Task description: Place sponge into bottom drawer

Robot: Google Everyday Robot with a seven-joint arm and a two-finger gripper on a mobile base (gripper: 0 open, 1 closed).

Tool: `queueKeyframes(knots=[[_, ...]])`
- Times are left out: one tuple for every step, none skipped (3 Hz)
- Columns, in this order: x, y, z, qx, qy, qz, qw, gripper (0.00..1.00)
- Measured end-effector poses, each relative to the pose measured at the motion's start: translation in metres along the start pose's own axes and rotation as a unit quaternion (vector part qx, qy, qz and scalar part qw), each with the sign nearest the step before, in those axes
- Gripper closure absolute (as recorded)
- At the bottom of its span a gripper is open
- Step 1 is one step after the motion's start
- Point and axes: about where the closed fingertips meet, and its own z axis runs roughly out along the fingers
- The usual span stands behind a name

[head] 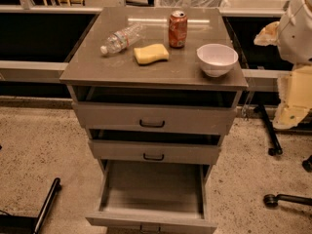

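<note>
Bottom drawer (151, 191) is pulled all the way out and, as far as I can see, there's nothing in it, so the "make room" part looks sorted. Both shallower drawers above it, upper drawer (195, 118) and middle drawer (195, 152), sit a bit ajar with dark gaps over their fronts.

Up on the cabinet top (97, 69) the sponge (151, 53) lies flat, roughly in the middle. It's got a tipped-over water bottle (119, 39) just to one side, a soda can (178, 29) standing just behind it, and a white bowl (217, 59) near the right edge. Nothing is touching the sponge.

As for the gripper (286, 118), it hangs off to the side of the cabinet, well apart from the sponge and higher than the tabletop. It's fully open, and it doesn't look like it's carrying anything.

So my read: basically nothing of the actual move is done. Reaching over, grabbing the sponge, carrying it down past the two upper drawers and dropping it in are all still left.
</note>
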Motion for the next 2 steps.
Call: queueKeyframes(knots=[[0.0, 0.0, 0.0, 0.0, 0.0, 0.0, 1.0, 0.0], [-0.028, -0.008, 0.048, -0.031, -0.012, -0.034, 0.9988, 0.0]])
